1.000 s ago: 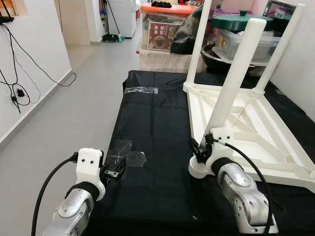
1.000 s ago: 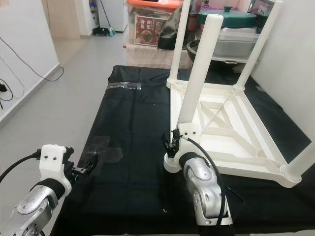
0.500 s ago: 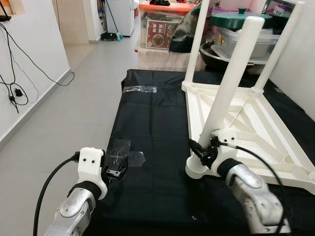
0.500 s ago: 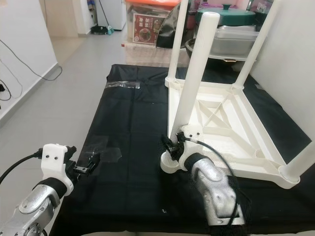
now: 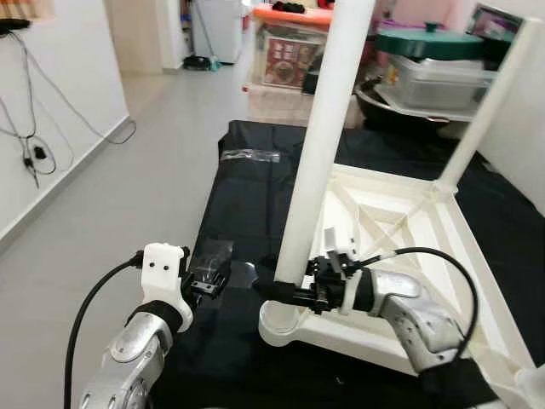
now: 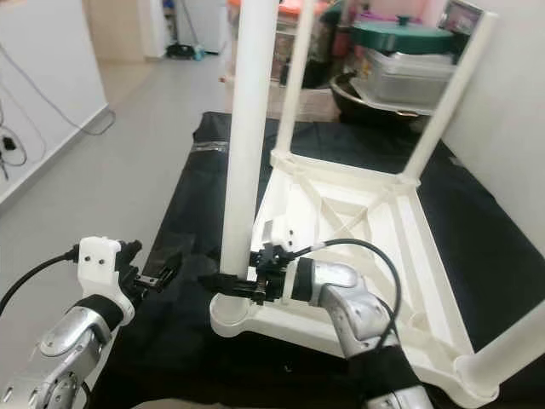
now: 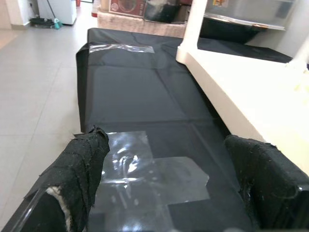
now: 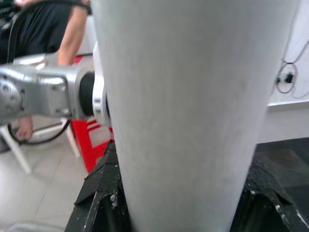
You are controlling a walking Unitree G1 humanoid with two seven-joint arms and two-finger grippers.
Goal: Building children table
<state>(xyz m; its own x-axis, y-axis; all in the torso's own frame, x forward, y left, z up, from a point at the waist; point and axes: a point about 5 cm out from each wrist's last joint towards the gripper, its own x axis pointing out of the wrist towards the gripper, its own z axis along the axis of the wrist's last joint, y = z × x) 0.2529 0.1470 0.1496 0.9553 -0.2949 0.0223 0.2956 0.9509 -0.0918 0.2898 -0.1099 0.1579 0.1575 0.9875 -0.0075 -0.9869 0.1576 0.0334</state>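
Right gripper (image 5: 285,292) clamps leg (image 5: 322,145) of upturned table (image 5: 400,256).
Table lies on black sheet (image 5: 255,187); left gripper (image 5: 209,281) spread wide, beside table's near corner, holding nothing.

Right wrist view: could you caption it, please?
Right gripper fingers straddling the white table leg.

A black sheet (image 5: 255,183) covers the grey floor (image 5: 128,170), with clear tape (image 5: 249,156) at its far edge. Beyond stand a storage box (image 5: 294,51) and a green pot (image 5: 430,40). Cables (image 5: 30,145) hang on the white wall.
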